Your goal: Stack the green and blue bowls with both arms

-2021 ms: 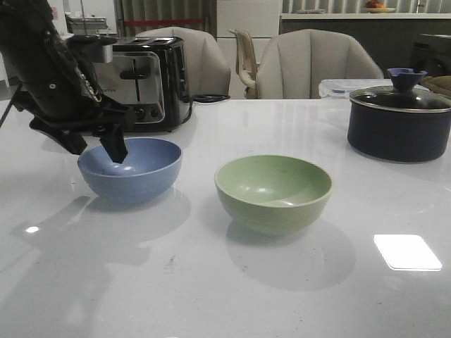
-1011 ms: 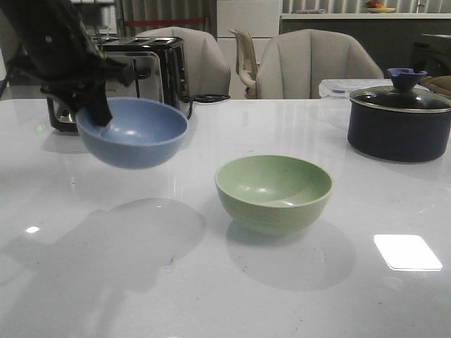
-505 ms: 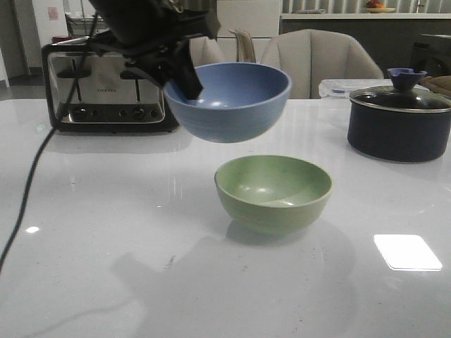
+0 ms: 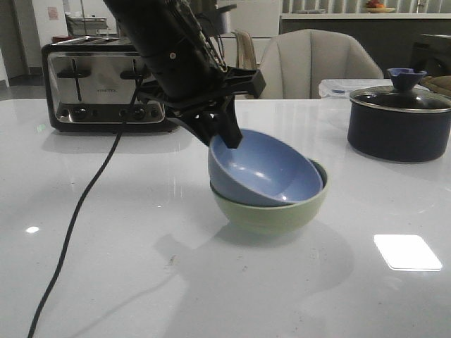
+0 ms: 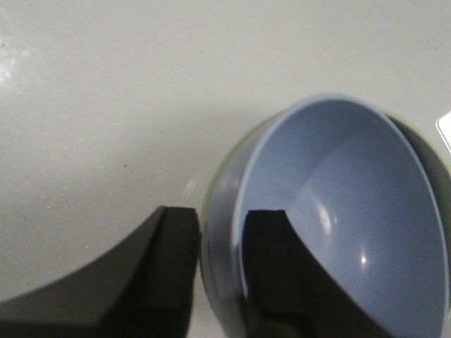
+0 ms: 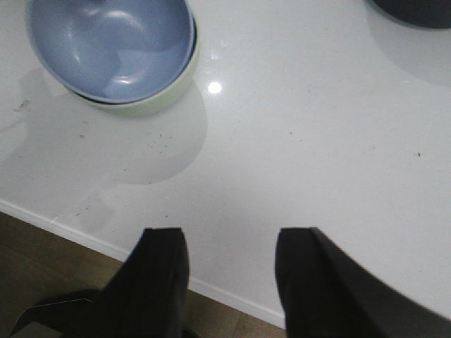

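**Spotter:** Blue bowl [image 4: 264,172] is sitting inside the green bowl [image 4: 271,209] near the middle of the white table [image 4: 106,232], but it is not level. Its rim is tipped up on the side by your left gripper [image 4: 224,135], and the far edge is down inside the green one. Your fingers are parting around that raised rim, one inside the bowl and one outside.

**Operator:** So do I just let go?

**Spotter:** I would let the raised side settle first, so the blue rim comes down even with the green rim. Then part the fingers fully and lift straight up. If you pull away sideways, I judge the inner finger could drag the bowl back out or tip the pair. From the left wrist view the green rim shows just beside the outer finger, so keep that finger off it as you open.

**Operator:** And the right arm?

**Spotter:** Your right gripper [image 6: 229,271] hangs over the near table edge, well apart from the bowls, its fingers spread with nothing between them. It has no part in this release; leave it there.

**Operator:** Give me the count.

**Spotter:** One blue bowl, one green bowl, two grippers. Behind them, one toaster [image 4: 106,88] on the left and one dark lidded pot [image 4: 399,123] on the right, with a clear lidded container [image 4: 338,87] behind it. Both are well clear of the stack. Two chairs [image 4: 317,63] show beyond the table.
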### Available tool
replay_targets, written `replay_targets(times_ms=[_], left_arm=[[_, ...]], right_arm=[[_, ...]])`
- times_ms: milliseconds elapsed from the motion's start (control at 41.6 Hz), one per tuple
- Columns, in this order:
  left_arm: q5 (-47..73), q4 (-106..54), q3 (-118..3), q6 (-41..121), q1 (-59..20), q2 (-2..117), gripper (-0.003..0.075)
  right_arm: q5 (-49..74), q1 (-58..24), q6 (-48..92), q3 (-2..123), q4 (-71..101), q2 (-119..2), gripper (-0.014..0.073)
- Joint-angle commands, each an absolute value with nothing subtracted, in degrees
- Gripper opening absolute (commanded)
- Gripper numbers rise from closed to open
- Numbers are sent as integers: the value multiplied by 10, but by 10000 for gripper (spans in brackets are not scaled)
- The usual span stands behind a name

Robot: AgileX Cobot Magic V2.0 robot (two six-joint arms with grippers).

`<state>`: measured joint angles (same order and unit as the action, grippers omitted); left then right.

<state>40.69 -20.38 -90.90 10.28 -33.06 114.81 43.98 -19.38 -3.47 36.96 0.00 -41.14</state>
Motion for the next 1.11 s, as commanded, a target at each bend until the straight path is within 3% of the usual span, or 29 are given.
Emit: replay_targets(times_ms=[0, 72, 553, 1083], left_arm=[[389, -234, -929, 104, -334, 1120, 470], [389, -234, -929, 104, -334, 1119, 525], [423, -181, -916, 106, -334, 975, 509], [393, -143, -605, 107, -334, 630, 509]], right_arm=[[406, -193, -32, 385, -4, -409, 420], [406, -193, -32, 385, -4, -409, 420], [406, -193, -32, 385, -4, -409, 420], [406, -193, -32, 385, -4, -409, 420]])
